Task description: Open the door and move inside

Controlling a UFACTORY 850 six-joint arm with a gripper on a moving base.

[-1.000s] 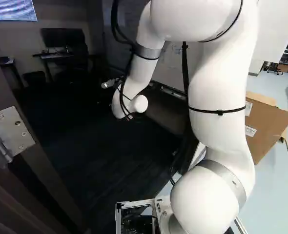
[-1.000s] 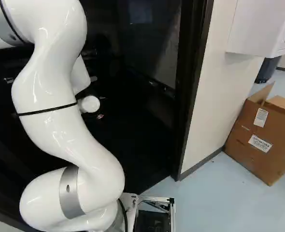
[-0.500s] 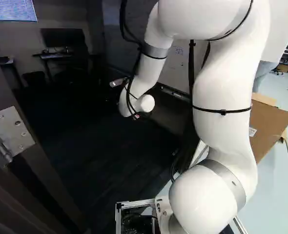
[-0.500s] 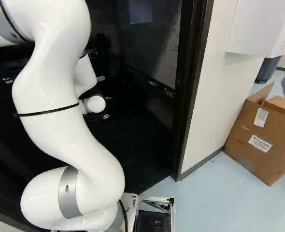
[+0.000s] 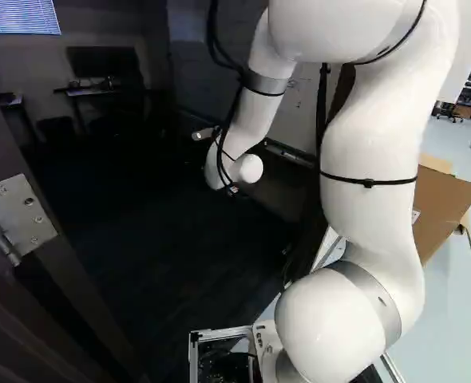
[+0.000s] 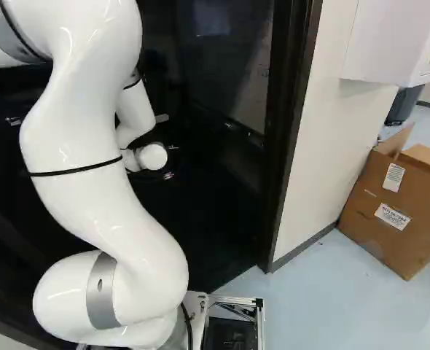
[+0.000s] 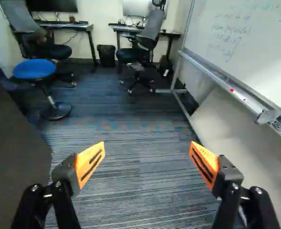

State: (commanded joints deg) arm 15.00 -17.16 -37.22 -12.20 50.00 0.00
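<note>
Blue-grey striped carpet [image 7: 140, 176] stretches ahead, between a metal-framed whiteboard [image 7: 245, 52] and a dark panel [image 7: 16, 152]. The dark brown door [image 5: 28, 343] with its silver metal hinge [image 5: 20, 217] stands open at the left base view's left, well nearer that camera than the black claw [image 7: 147, 145], whose orange-padded fingers are spread wide.

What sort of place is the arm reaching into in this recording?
Most likely an office, beyond a dark door frame. The wrist view shows a desk with a monitor on it, a wheeled office chair at another desk, and a whiteboard with handwriting.
</note>
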